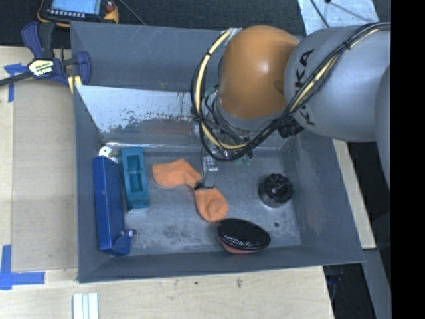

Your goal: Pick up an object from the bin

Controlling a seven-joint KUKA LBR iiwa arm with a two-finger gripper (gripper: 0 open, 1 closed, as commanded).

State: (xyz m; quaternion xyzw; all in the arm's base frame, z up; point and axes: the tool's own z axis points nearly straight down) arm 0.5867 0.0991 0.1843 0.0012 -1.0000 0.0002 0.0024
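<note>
Hanging at the frame's centre over the narrow waist of the floppy orange rubbery piece [211, 205], the gripper [210, 170], its grip impossible to tell, should probably descend squarely there, clear of the teal block [135, 178].

The bin [133, 105] is grey — cloth [176, 175] orange, bar [107, 205] blue, block [135, 178] teal, knob [275, 189] black.

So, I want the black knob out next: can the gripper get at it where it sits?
Probably yes. The knob stands alone on the bin floor, right of the gripper in the view, with nothing on or against it. The orange cloth lies apart.
</note>
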